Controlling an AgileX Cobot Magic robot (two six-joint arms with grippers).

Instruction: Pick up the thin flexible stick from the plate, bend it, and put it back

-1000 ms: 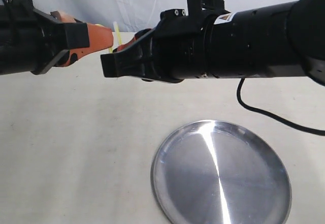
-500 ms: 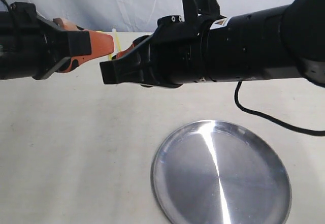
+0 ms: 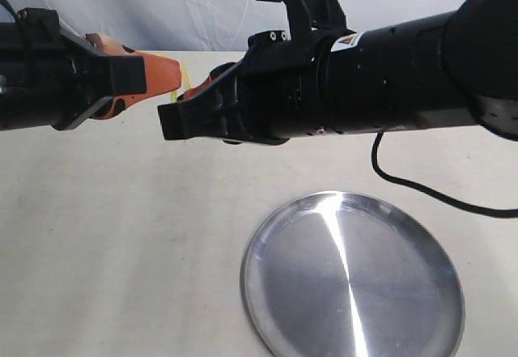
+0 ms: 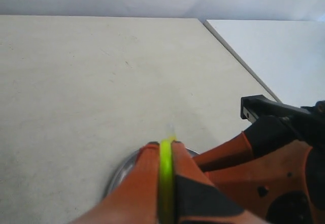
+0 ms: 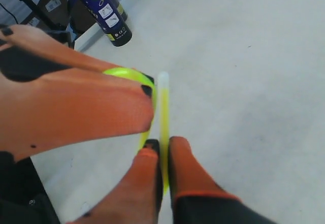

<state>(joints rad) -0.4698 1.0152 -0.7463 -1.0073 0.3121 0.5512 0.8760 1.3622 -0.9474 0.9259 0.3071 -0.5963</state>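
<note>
We see our left gripper (image 4: pixel 163 150) pinching the thin flexible stick (image 4: pixel 166 179) between its orange fingers, the pale tip poking past them over the beige table (image 4: pixel 91 82). A sliver of the plate (image 4: pixel 118 176) shows behind; the right gripper (image 4: pixel 226 157) sits just beside.

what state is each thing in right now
thin flexible stick: off the plate, bent into a curve, pinched by both grippers
left gripper: shut on the stick
right gripper: shut on the stick
plate: flat on the table, nothing on it
dark bottle: standing upright
</note>
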